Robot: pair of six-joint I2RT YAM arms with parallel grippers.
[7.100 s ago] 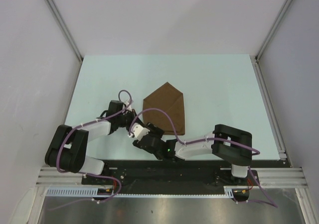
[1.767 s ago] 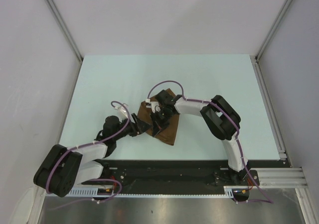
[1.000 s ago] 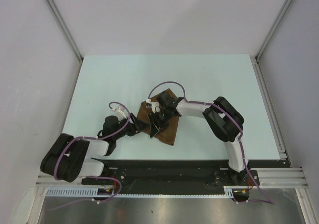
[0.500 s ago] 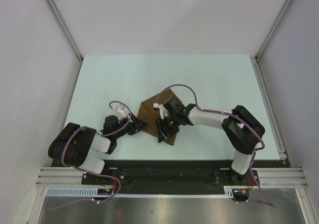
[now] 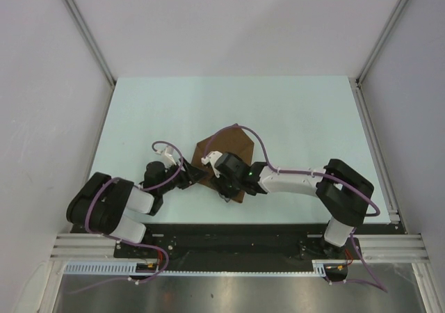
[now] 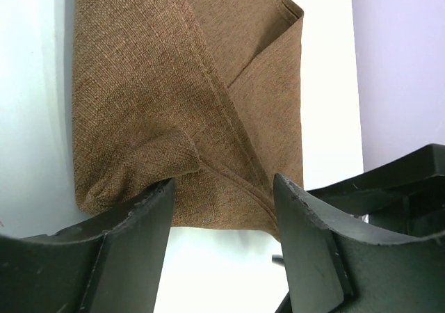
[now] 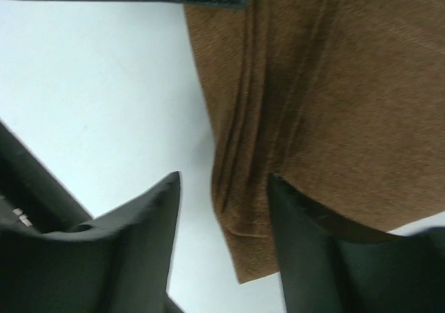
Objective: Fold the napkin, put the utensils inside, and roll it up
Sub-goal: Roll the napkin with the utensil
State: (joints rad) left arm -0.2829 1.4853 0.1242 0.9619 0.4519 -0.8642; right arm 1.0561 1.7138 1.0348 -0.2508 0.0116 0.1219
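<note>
Brown cloth napkin [image 5: 233, 142], part-folded, flat on the surface [image 5: 299, 118]; left pincer [image 6: 222, 188] and right pincer [image 7: 224, 188] both agape at its near edges, gripping nothing; we judge folding underway, next needing an edge pinch.

Left gripper [image 6: 222, 188] low, pointing right, jaws apart. Right gripper [image 7: 224, 181] low, pointing left toward it, jaws apart. The two sit close together.

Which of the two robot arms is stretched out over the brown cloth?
The one coming from the right: the right gripper hangs over the near edge of the napkin, its wrist covering the cloth. The left gripper only meets the cloth's left corner from the side.
</note>
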